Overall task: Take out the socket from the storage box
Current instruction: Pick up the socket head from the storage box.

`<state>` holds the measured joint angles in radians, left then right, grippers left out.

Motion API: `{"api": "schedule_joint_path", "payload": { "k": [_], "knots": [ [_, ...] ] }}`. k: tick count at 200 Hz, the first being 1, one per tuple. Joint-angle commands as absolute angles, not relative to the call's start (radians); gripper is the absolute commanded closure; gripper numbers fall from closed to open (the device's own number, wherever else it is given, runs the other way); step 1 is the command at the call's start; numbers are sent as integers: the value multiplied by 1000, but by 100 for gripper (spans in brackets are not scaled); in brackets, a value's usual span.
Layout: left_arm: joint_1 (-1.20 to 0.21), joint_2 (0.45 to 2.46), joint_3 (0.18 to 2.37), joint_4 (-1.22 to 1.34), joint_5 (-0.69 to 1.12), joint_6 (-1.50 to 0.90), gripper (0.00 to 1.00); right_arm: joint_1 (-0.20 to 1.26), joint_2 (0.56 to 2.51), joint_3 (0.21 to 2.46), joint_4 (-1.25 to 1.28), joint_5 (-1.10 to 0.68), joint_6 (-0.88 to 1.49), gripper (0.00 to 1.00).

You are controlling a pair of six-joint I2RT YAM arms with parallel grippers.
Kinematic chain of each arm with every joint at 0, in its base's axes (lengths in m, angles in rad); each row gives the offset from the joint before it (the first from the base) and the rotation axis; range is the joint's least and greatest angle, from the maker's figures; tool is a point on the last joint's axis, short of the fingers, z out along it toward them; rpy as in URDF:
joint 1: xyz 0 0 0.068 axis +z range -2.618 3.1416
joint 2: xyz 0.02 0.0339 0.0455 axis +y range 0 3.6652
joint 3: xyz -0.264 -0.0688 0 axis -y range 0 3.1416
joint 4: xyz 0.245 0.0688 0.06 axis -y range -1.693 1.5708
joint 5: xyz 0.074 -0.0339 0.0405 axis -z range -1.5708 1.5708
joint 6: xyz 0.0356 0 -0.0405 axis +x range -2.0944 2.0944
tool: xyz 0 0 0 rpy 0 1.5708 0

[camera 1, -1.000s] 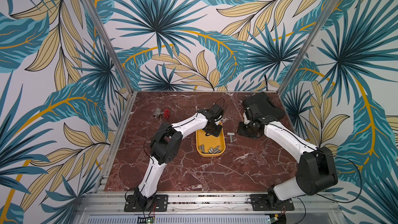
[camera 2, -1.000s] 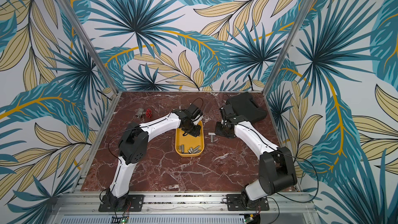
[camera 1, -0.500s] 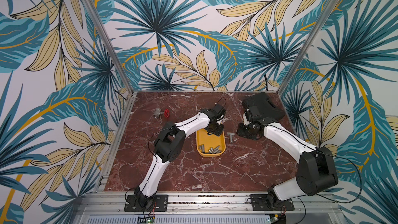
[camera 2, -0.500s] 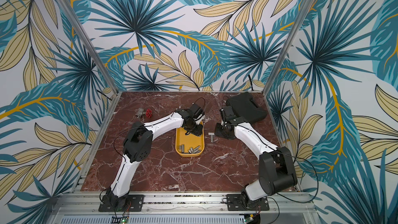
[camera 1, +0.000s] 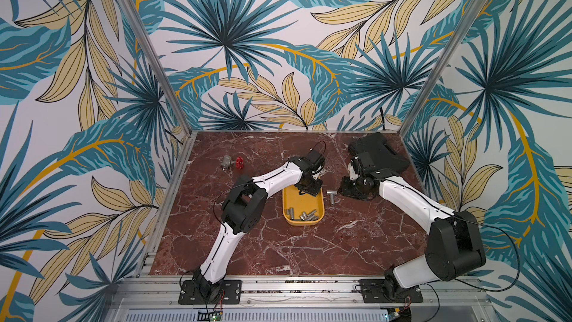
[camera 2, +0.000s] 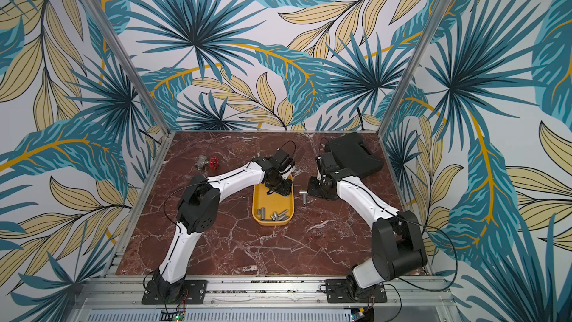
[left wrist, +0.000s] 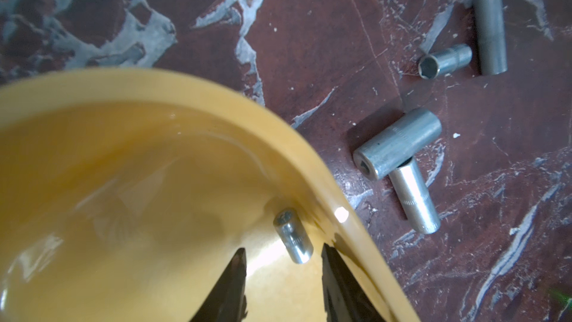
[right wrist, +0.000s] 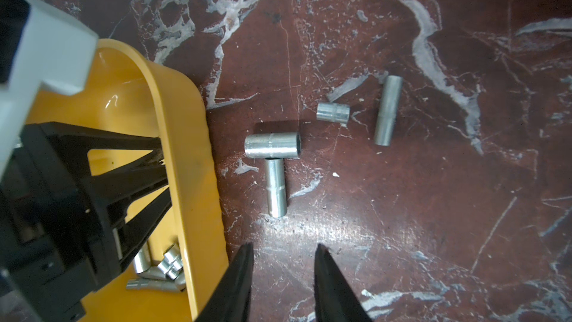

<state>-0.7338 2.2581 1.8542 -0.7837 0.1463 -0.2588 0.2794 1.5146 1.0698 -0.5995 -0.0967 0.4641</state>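
Left gripper (left wrist: 282, 250), jaws partly open and empty, hangs over a small socket (left wrist: 292, 236) lying seemingly against the yellow storage box's (left wrist: 185, 88) inner wall; squaring across it, clear of the rim, looks wise. Right gripper (right wrist: 283, 246), narrowly open, holds nothing.

On the red-brown marble table (camera 1: 278, 252), a flat black case (camera 1: 388, 153) lay near the far right corner and a grey valve (camera 1: 227, 162) with a red handwheel (camera 1: 239, 163) lay far left, beneath leaf-patterned walls (camera 1: 278, 41).
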Motion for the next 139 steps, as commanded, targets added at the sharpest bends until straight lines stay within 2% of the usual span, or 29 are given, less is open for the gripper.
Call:
{"api": "schedule_joint_path", "payload": {
  "k": [1, 139],
  "knots": [
    [-740, 2288, 1908, -774, 156, -259, 57, 276, 1503, 1046, -598, -106, 469, 65],
    [-740, 2337, 1902, -843, 49, -232, 61, 276, 1529, 1052, -606, -112, 458, 65]
  ]
}}
